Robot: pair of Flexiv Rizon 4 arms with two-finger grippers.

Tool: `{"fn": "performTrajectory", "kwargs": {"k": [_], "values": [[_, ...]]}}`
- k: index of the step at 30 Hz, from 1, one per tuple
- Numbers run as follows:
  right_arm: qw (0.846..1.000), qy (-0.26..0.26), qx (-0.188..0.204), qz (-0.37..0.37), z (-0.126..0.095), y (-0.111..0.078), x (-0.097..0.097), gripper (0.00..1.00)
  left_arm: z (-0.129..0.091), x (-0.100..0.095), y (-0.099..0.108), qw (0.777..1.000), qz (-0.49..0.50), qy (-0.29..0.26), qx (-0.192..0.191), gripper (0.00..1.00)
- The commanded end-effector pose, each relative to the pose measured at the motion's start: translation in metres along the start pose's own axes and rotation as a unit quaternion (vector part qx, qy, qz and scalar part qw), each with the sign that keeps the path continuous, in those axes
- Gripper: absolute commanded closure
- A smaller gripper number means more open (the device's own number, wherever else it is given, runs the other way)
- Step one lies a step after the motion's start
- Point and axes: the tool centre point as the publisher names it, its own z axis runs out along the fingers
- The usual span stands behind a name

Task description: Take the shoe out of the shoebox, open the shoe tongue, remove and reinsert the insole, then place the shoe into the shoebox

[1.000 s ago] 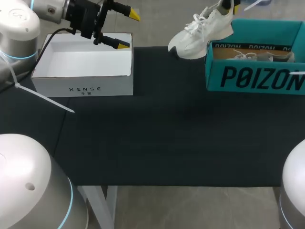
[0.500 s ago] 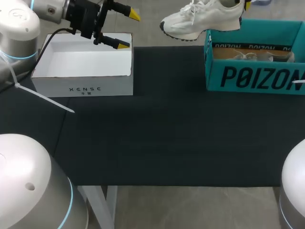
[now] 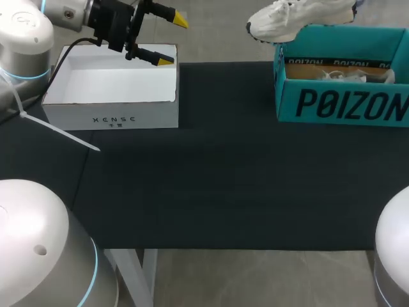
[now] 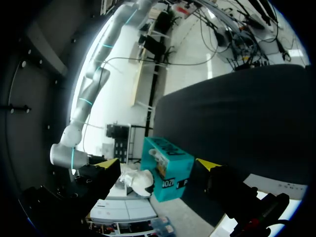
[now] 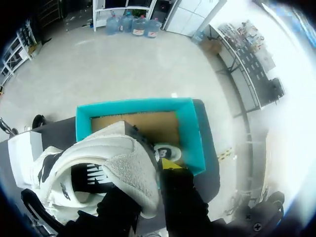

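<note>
While the white shoe [image 3: 299,16] hangs in the air above the far left corner of the teal shoebox [image 3: 339,102], clear of its walls, its toe juts out past the shoebox's left wall. The right fingers [image 5: 170,164] are pinched on the shoe's heel collar. One finger is outside the heel with its yellow tip showing, and the other seems to be tucked inside the opening, so the shoe is gripped from two sides.

Holding it by the heel seems chosen to let the shoe be lowered into the shoebox toe first or flat. Lifting it this high looks meant to carry the sole over the shoebox's rim, on the way to its place inside. Inside the shoebox, on a brown lining, lies what looks like a second shoe [image 3: 335,75] with white laces.

Well to the left of the shoebox, the left fingers [image 3: 167,61] hover spread wide, holding nothing, above an open-topped white box [image 3: 112,118]. They are probably parked there out of the way. The task appears to be near its end: the shoe is above the shoebox but not yet set down inside it.
</note>
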Motion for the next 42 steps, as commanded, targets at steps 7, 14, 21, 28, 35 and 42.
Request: {"fn": "performTrajectory", "kwargs": {"k": [7, 14, 21, 28, 35, 42], "values": [[0.997, 0.015, -0.008, 0.069, 0.032, -0.001, -0.033, 1.00, -0.001, -0.001, 0.000, 1.000, 0.000, 0.002, 0.001, 0.00], [0.995, 0.028, -0.006, 0.100, 0.042, 0.015, -0.048, 1.00, -0.001, -0.001, 0.000, 1.000, 0.000, 0.002, 0.001, 0.00], [0.990, 0.061, 0.040, 0.124, 0.064, 0.023, -0.060, 1.00, -0.001, -0.001, 0.000, 1.000, 0.000, 0.002, 0.001, 0.00], [0.983, 0.060, 0.055, 0.162, 0.086, 0.023, -0.079, 1.00, -0.001, -0.001, 0.000, 1.000, 0.000, 0.002, 0.001, 0.00], [0.986, 0.024, 0.086, 0.138, 0.121, 0.025, -0.083, 1.00, -0.001, -0.001, 0.000, 1.000, 0.000, 0.002, 0.001, 0.00], [0.981, 0.025, 0.103, 0.162, 0.163, 0.021, -0.091, 1.00, -0.001, -0.001, 0.000, 1.000, 0.000, 0.002, 0.001, 0.00]]}}
